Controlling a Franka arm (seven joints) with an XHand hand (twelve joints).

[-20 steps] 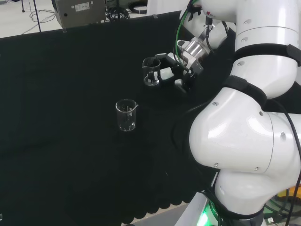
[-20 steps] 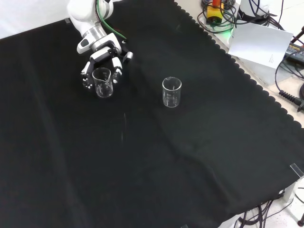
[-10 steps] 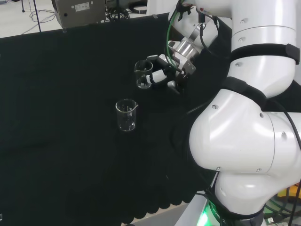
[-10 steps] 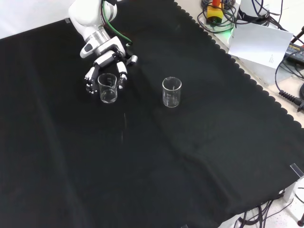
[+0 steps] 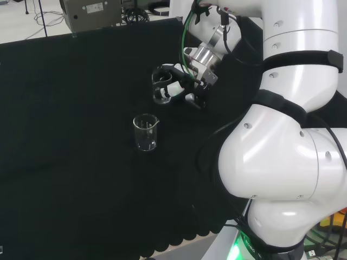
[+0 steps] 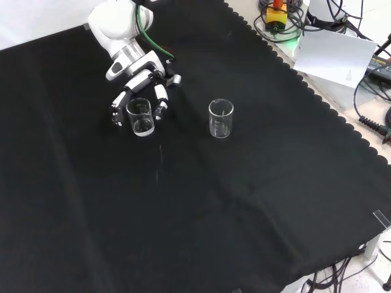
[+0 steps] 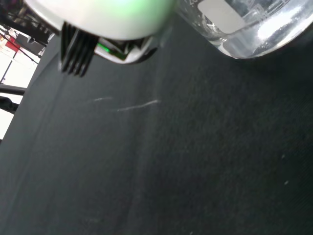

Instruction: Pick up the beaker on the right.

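Robot hand (image 6: 142, 85) curled around a clear glass beaker (image 6: 140, 117), black and white fingers (image 6: 161, 101) wrapped on both sides of the glass wall. In the front view, held beaker upright at upper left of the black cloth-covered surface (image 6: 201, 207), rim open toward the camera, base bright against the cloth; whether the base touches the cloth or hangs just above it, cannot tell. In the head view, same robot hand (image 5: 184, 84) reaching in from the right, fingers clasped round the beaker (image 5: 161, 92) at centre top of the surface (image 5: 70, 135), with the white arm links (image 5: 282, 157) large at the right.

Second clear beaker (image 6: 220, 118) standing upright and alone on the cloth, to the right of the held one in the front view, well apart from the fingers. In the head view, this second beaker (image 5: 146, 132) nearer the camera and slightly left of the held one, spout visible at the rim, apparently empty.

In the wrist view, rounded glass bottom of the held beaker (image 7: 244, 24) close and large over the dark cloth, beside a blurred white part of the robot hand (image 7: 102, 19) with a green glow.
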